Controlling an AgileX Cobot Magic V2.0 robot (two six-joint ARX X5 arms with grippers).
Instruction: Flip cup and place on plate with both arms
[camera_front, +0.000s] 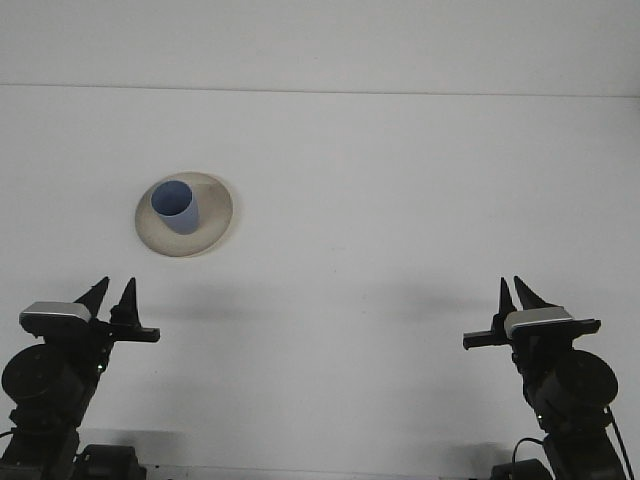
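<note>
A blue cup (176, 207) stands upright, mouth up, on a beige plate (216, 222) at the left middle of the white table. My left gripper (113, 291) sits low at the front left, well short of the plate, open with nothing between its fingers. At the front right my right gripper (512, 290) points level toward the back, its fingers only a narrow gap apart and holding nothing. Neither gripper touches the cup or the plate.
The white table (380, 200) runs back to a pale wall at the top of the view. Both arm bases sit at the bottom corners.
</note>
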